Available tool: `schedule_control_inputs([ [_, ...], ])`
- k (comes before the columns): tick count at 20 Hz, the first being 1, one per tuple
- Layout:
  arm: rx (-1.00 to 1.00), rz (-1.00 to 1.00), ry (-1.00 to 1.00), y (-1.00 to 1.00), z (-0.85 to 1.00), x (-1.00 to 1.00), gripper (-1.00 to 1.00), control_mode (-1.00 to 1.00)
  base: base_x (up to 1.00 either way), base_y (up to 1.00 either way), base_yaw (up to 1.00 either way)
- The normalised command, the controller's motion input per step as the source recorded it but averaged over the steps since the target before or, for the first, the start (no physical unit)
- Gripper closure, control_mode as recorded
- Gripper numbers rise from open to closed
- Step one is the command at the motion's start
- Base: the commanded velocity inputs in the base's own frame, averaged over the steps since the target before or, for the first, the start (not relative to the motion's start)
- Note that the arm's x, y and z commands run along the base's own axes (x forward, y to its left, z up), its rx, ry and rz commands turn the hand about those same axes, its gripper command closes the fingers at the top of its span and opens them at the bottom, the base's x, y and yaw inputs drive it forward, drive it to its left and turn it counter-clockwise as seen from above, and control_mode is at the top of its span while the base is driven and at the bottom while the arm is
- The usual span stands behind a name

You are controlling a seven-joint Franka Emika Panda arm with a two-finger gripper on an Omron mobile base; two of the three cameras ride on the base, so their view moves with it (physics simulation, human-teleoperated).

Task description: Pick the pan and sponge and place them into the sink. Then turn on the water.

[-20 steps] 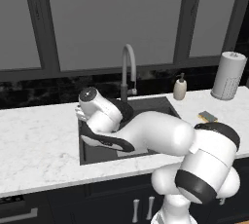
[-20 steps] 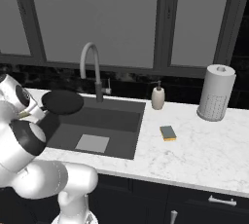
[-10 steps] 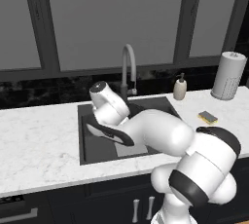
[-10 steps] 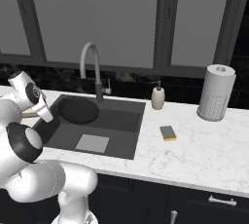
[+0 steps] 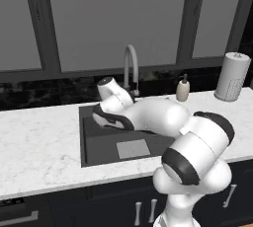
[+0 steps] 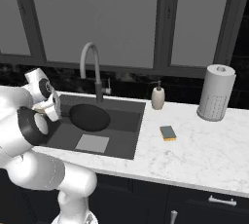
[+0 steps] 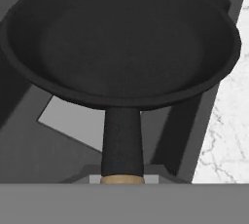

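Where visible, pan over sink

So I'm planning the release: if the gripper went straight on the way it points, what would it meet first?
The pan it already holds lies ahead. Beyond that, probably the sink floor or far wall; depth is unclear.

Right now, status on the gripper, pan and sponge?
Gripper shut on round black frying pan, held over the dark grey sink. Yellow-green sponge on counter. Nothing in the way.

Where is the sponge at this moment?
The sponge lies flat on the marble counter right of the sink in the right base view, in front of the soap dispenser and left of the paper towel roll.
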Motion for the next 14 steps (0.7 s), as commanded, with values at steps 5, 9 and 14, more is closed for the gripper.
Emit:
schedule_control_inputs([
  [5, -0.03, -0.17, 0.02, -0.11, -0.23, 0.32, 1.00, -1.00, 0.00, 0.00, 0.00],
  [9, -0.04, -0.11, 0.00, -0.08, -0.37, 0.20, 1.00, -1.00, 0.00, 0.00, 0.00],
  [14, -0.03, -0.07, 0.00, -0.03, -0.38, 0.05, 1.00, -1.00, 0.00, 0.00, 0.00],
])
